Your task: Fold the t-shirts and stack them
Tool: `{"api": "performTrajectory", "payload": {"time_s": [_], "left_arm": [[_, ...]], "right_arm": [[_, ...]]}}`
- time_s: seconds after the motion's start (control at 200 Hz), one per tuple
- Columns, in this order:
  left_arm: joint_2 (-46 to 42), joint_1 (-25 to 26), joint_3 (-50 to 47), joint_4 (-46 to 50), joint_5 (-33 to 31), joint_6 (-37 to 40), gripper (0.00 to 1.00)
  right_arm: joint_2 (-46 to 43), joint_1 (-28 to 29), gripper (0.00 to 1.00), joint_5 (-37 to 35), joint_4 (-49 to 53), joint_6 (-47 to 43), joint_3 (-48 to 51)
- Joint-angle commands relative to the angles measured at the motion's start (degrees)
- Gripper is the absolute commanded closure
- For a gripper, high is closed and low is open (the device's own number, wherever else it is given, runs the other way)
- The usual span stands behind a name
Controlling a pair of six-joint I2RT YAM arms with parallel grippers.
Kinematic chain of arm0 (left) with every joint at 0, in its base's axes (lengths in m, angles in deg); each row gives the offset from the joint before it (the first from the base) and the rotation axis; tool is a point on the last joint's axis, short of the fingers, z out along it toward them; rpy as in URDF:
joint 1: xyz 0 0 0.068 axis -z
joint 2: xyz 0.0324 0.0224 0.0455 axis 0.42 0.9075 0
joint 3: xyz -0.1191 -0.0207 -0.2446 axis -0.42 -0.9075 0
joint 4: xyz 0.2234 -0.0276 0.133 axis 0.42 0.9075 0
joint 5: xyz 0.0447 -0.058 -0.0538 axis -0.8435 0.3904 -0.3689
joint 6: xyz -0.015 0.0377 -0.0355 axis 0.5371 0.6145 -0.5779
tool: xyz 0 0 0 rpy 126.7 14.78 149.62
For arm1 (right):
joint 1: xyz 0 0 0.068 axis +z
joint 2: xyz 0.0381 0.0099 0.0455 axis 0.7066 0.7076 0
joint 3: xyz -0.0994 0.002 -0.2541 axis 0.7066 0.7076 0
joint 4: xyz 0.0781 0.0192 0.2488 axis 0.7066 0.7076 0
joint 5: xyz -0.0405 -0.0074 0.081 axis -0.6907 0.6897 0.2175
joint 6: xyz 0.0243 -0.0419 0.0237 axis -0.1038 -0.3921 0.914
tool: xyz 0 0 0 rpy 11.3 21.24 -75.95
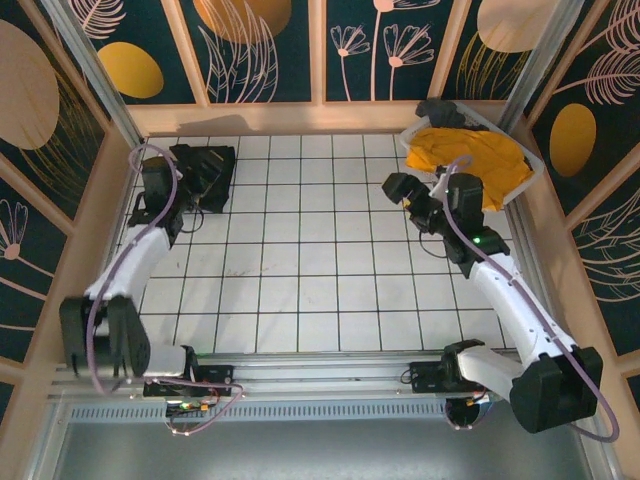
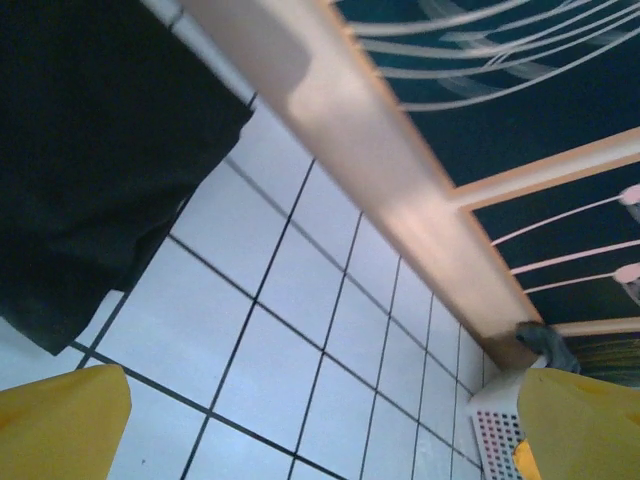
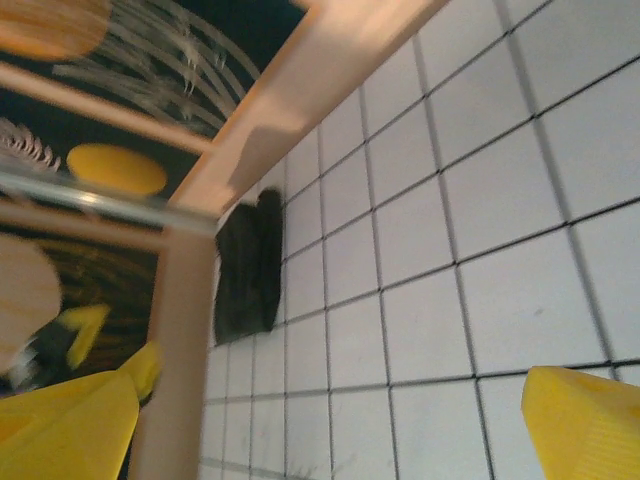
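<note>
White tiled table [image 1: 300,270], patterned walls. We see left gripper [image 2: 320,410] and right gripper [image 3: 330,420] spread wide. Folded black t-shirt [image 1: 205,172] at table's far-left corner; white basket [image 1: 537,163] at far-right corner holds crumpled mustard t-shirt [image 1: 470,160].

Black shirt [image 1: 205,175] lies compact at far left. Yellow shirt [image 1: 480,160] is heaped in basket [image 1: 528,150], far right.

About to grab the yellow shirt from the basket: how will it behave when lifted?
The yellow shirt lies crumpled, so probably floppy: it should sag from one pinch. It looks thin, likely light. Draped over the basket rim, it may drag the basket.
</note>
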Motion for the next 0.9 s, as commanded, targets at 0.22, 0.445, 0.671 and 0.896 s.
{"api": "performTrajectory", "payload": {"time_s": [0.22, 0.445, 0.671, 0.896], "left_arm": [[-27.48, 1.01, -19.26, 1.31, -35.71, 18.58, 0.01], [-29.33, 1.01, -41.63, -24.28, -35.57, 36.32, 0.01], [-5.7, 0.98, -40.67, -42.41, -30.41, 36.8, 0.01], [10.68, -0.28, -29.74, -48.6, -27.45, 43.2, 0.01]], "right_arm": [[-11.31, -0.58, 0.01, -37.94, -1.87, -16.54, 10.6], [-8.76, -1.33, 0.01, -48.56, -30.43, -40.32, 33.14], [5.66, -8.75, 0.01, -38.85, -46.09, -40.02, 38.12], [20.22, -14.11, 0.01, -26.69, -63.64, -44.58, 33.19]]}}
